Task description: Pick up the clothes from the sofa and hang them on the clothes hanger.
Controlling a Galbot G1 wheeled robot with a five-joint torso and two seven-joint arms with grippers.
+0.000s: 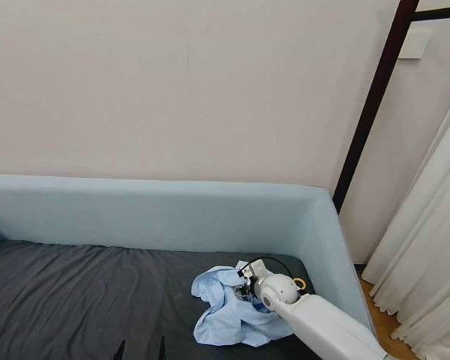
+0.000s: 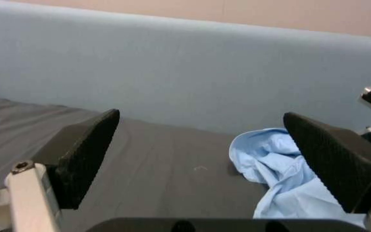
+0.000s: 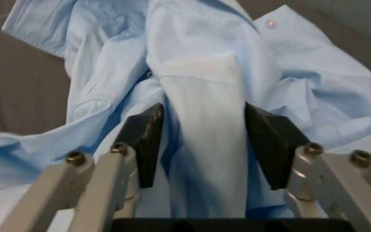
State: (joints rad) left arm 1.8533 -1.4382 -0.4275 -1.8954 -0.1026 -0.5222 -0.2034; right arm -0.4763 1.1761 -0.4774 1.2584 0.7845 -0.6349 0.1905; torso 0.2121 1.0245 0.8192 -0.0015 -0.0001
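A crumpled light blue shirt lies on the dark grey sofa seat, near the right armrest. My right gripper is down on the shirt's top. In the right wrist view a raised fold of the shirt fills the gap between the black pads, and the right gripper is closing on it. My left gripper hangs open above the seat, to the left of the shirt, holding nothing. Its fingertips poke up at the bottom of the head view.
The sofa's pale blue backrest runs behind the seat and its armrest closes the right end. A dark rack pole rises slanted behind the armrest. White curtains hang at the far right, over wooden floor.
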